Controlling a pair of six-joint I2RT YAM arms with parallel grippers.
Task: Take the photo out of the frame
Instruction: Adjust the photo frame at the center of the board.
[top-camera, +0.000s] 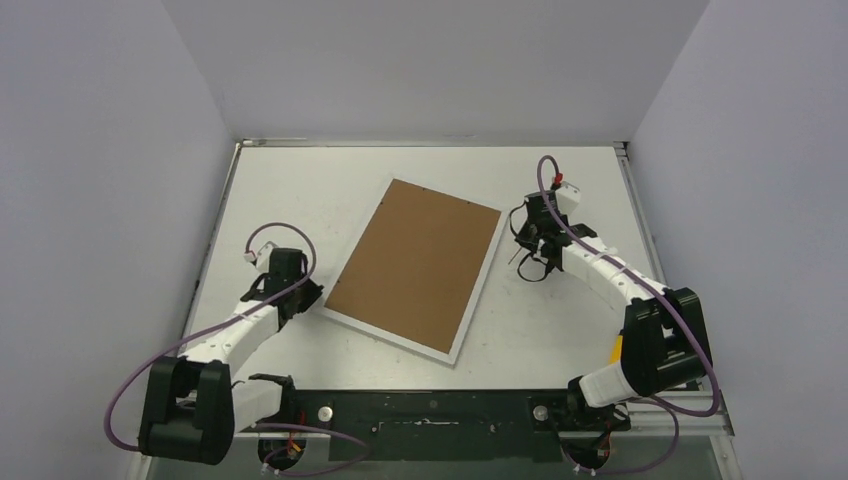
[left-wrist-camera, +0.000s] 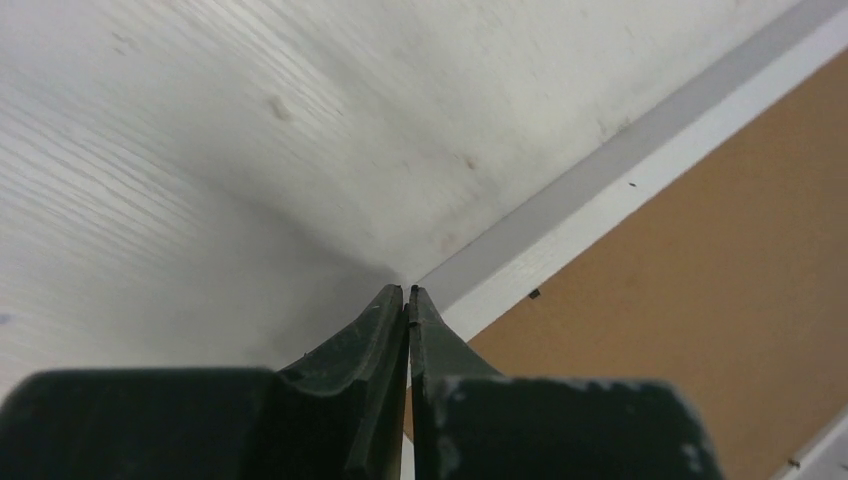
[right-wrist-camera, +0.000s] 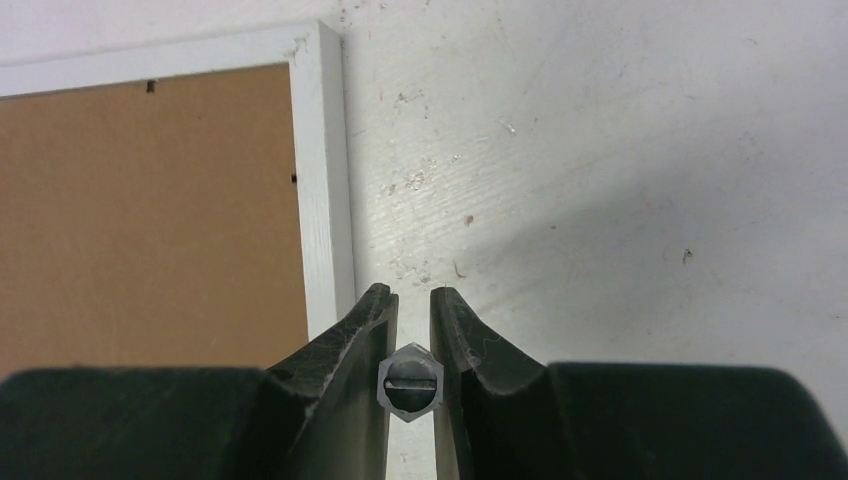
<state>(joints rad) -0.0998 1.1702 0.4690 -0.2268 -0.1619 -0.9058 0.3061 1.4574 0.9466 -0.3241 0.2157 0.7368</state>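
Starting nearest: left fingers (left-wrist-camera: 372, 338) shut on nothing, tips at the near-left corner of the frame (top-camera: 418, 262), lying back-up on the counter (top-camera: 300, 195), long axis near-left to far-right, photo hidden underneath; farther, right fingers (right-wrist-camera: 358, 345) gripping a hex tool (right-wrist-camera: 410, 385) beside its right edge.

frame (top-camera: 415, 265) lies flat mid-table (top-camera: 300, 190), face down, turned at an angle to the table edges. brown fibreboard back (right-wrist-camera: 150, 220) faces up inside a narrow white border (left-wrist-camera: 560, 270) (small dark tabs along the panel edge). the photo is hidden from view.
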